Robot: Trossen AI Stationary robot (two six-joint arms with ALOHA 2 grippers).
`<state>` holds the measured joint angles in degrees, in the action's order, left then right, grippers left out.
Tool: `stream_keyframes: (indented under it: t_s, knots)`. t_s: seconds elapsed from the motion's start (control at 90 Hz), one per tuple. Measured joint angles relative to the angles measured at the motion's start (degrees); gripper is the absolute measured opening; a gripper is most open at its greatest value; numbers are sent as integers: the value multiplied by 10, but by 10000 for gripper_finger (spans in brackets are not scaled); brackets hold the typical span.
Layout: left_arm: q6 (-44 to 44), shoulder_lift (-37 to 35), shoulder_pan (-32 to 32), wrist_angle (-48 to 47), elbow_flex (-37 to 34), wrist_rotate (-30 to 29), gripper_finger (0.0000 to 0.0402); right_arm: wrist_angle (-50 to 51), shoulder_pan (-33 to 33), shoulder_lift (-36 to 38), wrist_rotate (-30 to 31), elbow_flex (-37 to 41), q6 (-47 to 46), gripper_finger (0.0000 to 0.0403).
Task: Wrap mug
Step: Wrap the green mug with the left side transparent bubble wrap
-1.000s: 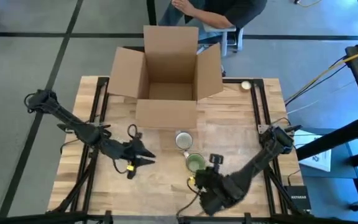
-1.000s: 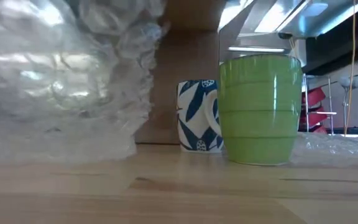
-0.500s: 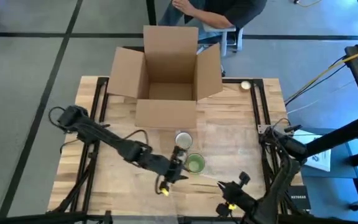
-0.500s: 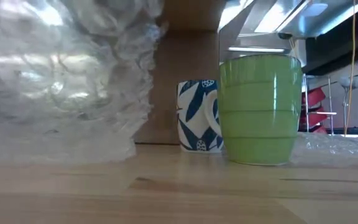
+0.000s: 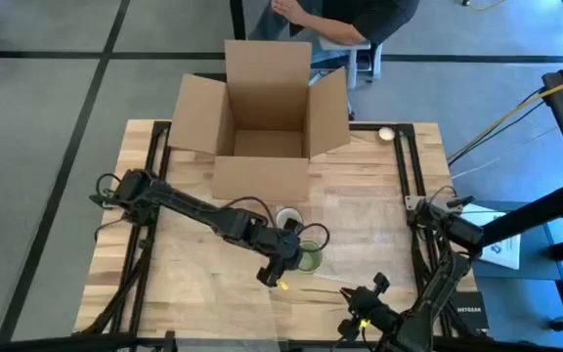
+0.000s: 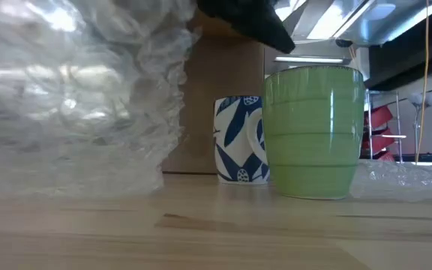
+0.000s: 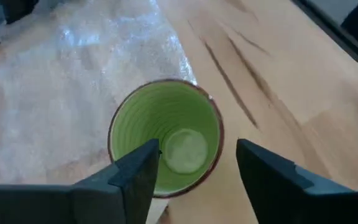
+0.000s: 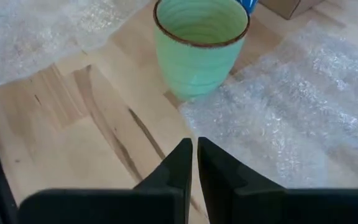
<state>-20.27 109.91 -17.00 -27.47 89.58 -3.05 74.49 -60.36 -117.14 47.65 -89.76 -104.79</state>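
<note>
A green mug (image 7: 165, 140) stands upright on the wooden table, also in the high view (image 5: 307, 257) and low view (image 6: 313, 131). Behind it stands a blue-and-white mug (image 6: 240, 139). My left gripper (image 7: 197, 168) hovers open just above the green mug's rim. One finger is over the mug's mouth and the other outside its wall, and a dark finger (image 6: 253, 19) shows above the mug. My right gripper (image 8: 194, 155) is shut near the table's near edge (image 5: 360, 318), pointing toward the green mug (image 8: 201, 46). Bubble wrap (image 7: 73, 81) lies on the table beside the mugs.
An open cardboard box (image 5: 262, 117) stands at the table's far side, with a person (image 5: 330, 20) behind it. Crumpled bubble wrap (image 6: 73, 90) rises at the left of the low view. A flat sheet of bubble wrap (image 8: 291, 124) lies right of the green mug.
My left gripper has swung from the table's left middle toward the right and now hangs over the green mug. My right gripper has drawn back from beside the green mug toward the table's near edge. Both mugs have stayed in place.
</note>
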Motion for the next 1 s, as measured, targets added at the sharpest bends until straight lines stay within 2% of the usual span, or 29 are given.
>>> stream_keyframes:
  t_s: [0.611,0.711,0.944,1.0]
  knots:
    - [-75,92,5,0,-4,-1,186,-4,9,0,22,0,1,12]
    - [-76,91,5,3,-4,-1,154,-5,9,0,23,0,1,12]
    - [-74,91,1,6,-1,-2,25,-4,9,0,24,0,1,12]
    - [-76,91,-3,3,0,-8,11,-4,9,0,24,0,1,12]
